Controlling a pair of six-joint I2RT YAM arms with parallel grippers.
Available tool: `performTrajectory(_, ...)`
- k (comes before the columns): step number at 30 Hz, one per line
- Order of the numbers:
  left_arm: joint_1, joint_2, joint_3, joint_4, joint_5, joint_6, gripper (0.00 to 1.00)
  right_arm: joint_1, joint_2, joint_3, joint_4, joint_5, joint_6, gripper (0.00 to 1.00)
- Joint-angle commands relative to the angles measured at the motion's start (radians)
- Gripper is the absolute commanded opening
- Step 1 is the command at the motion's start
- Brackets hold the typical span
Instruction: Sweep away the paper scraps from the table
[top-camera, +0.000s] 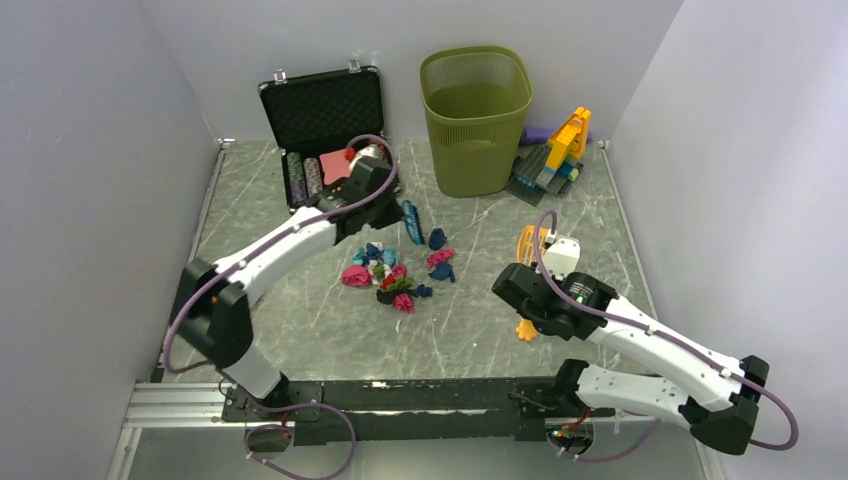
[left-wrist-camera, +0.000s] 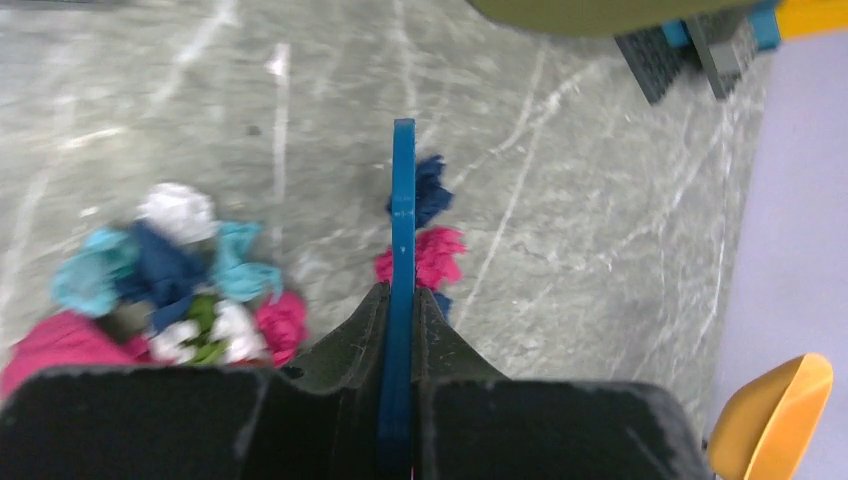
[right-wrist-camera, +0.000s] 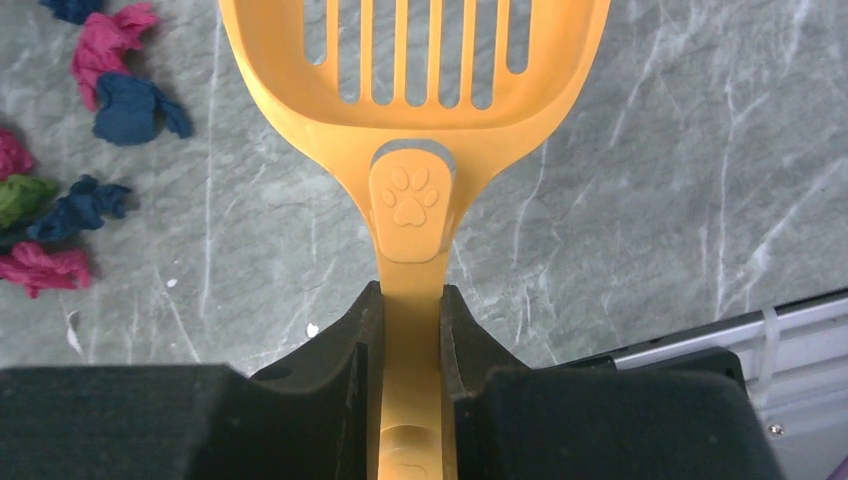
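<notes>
The paper scraps (top-camera: 392, 275) lie in a loose pile of pink, navy, teal, green and white wads at the middle of the table (top-camera: 280, 330). My left gripper (top-camera: 395, 208) is just behind the pile, shut on a flat blue brush (top-camera: 411, 222). In the left wrist view the blue brush (left-wrist-camera: 403, 200) stands edge on between the jaws of the left gripper (left-wrist-camera: 402, 292). There the main pile (left-wrist-camera: 170, 275) is to its left, with a pink and a navy wad behind it. My right gripper (top-camera: 530, 272) is shut on an orange slotted scoop (top-camera: 533, 243) right of the pile. The right gripper (right-wrist-camera: 410, 300) clamps the handle of the scoop (right-wrist-camera: 410, 80).
An olive mesh bin (top-camera: 475, 120) stands at the back centre. An open black case (top-camera: 320, 125) with poker chips (top-camera: 303, 178) is at the back left. Toy bricks (top-camera: 555, 155) sit at the back right. Grey walls close in both sides, and a metal rail (top-camera: 400, 392) runs along the near edge.
</notes>
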Motion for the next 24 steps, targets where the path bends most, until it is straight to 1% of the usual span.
performTrajectory(1,-0.068,0.149,0.153,0.160,0.155,0.113,0.00,-0.002,-0.041,0.021,0.058,-0.023,-0.059,0.00)
performTrajectory(6,-0.119,0.384,0.417,0.062,0.221,0.169,0.00,-0.002,-0.048,0.024,0.049,-0.031,-0.072,0.00)
performTrajectory(9,-0.125,0.470,0.499,-0.033,0.192,0.172,0.00,-0.002,-0.054,0.024,0.047,-0.033,-0.077,0.00)
performTrajectory(11,-0.124,0.482,0.492,-0.077,0.167,0.176,0.00,-0.002,-0.059,0.021,0.052,-0.038,-0.083,0.00)
performTrajectory(14,-0.124,0.457,0.449,-0.133,0.092,0.220,0.00,-0.002,-0.054,0.005,0.071,-0.048,-0.097,0.00)
performTrajectory(18,-0.120,0.397,0.387,-0.266,-0.043,0.287,0.00,-0.002,0.001,0.009,0.078,-0.060,-0.110,0.00)
performTrajectory(21,-0.100,0.348,0.340,-0.326,-0.033,0.365,0.00,-0.002,0.043,0.018,0.098,-0.076,-0.130,0.00)
performTrajectory(24,-0.083,0.286,0.318,-0.385,-0.028,0.408,0.00,-0.002,0.071,0.028,0.118,-0.089,-0.154,0.00)
